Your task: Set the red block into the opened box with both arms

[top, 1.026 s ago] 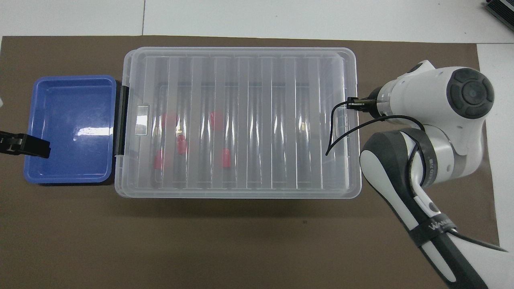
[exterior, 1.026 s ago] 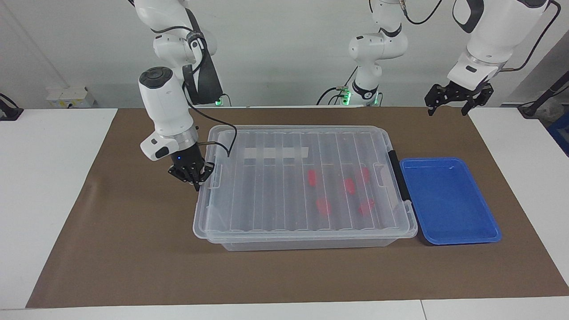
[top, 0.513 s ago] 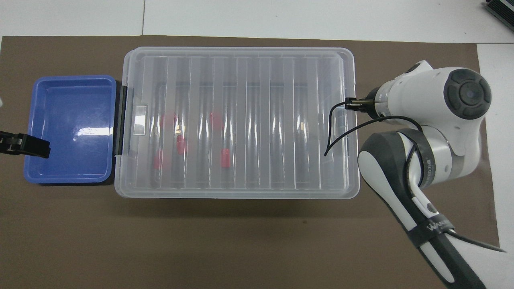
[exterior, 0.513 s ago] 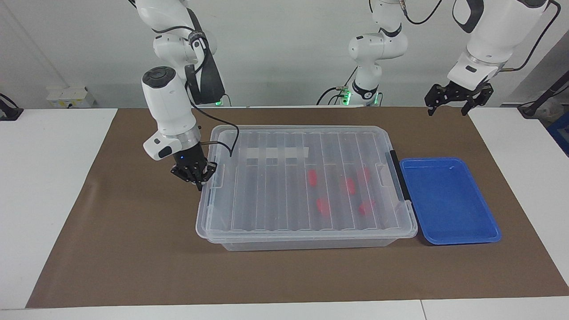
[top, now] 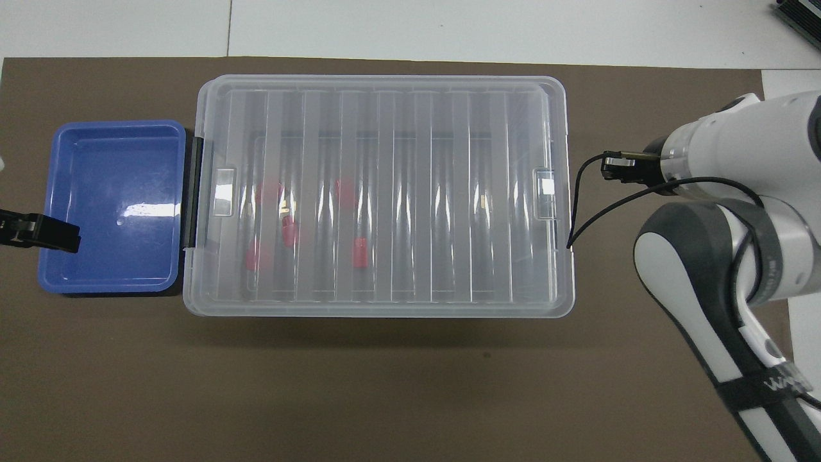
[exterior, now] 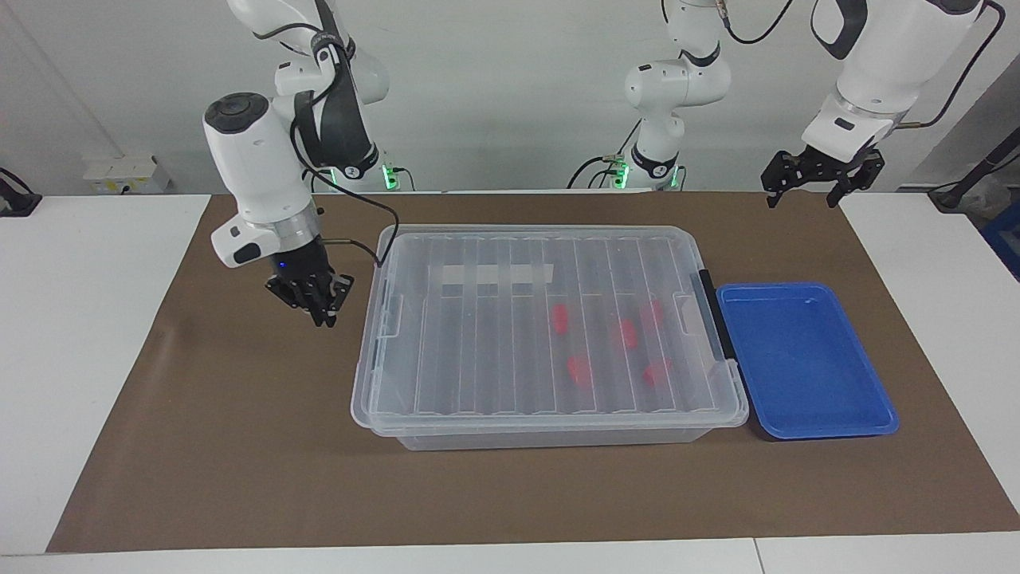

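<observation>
The box (exterior: 494,335) (top: 397,192) is a clear bin in the middle of the brown mat, and its ribbed clear lid lies flat on it. Through the lid I see several red blocks (exterior: 625,333) (top: 290,231) lying on the box floor toward the left arm's end. My right gripper (exterior: 319,311) hangs a little above the mat just off the box's end toward the right arm, touching nothing; in the overhead view its black fingers show beside the wrist. My left gripper (exterior: 802,195) (top: 38,232) waits open and empty, high by the blue tray.
A shallow blue tray (exterior: 805,359) (top: 109,205) stands empty against the box's black-handled end (exterior: 715,323). A pale reflection shows on the lid. The right arm's black cable (top: 577,205) dangles near the box's rim. White tabletop borders the mat.
My right gripper has drawn away from the box's end toward the right arm's end of the table and risen slightly. The lid still lies flat. The left arm has not moved.
</observation>
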Action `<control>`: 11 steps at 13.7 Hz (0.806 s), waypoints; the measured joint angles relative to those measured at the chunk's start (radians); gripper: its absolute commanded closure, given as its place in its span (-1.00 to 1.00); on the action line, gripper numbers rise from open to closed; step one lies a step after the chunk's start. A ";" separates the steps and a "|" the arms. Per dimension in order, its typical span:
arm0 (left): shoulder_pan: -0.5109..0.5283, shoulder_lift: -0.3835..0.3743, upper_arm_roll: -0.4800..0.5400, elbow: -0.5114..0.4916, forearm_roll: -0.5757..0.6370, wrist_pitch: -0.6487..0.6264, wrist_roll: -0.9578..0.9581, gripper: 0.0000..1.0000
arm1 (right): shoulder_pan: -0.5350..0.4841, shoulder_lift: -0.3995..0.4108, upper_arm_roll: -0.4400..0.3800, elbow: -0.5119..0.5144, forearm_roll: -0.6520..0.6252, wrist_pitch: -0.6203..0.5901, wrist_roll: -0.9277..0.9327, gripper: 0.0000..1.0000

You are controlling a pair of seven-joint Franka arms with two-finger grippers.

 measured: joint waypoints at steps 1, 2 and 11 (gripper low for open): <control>0.000 0.000 0.000 0.000 0.000 0.000 0.000 -1.00 | -0.005 -0.025 -0.001 0.001 0.000 -0.041 0.000 -1.00; 0.000 0.000 0.000 0.000 0.000 0.000 0.000 -1.00 | -0.007 -0.050 -0.002 0.002 0.000 -0.081 0.000 -1.00; 0.000 0.000 0.000 0.000 0.000 0.000 0.000 -1.00 | -0.105 -0.092 -0.006 0.254 -0.004 -0.459 -0.016 -1.00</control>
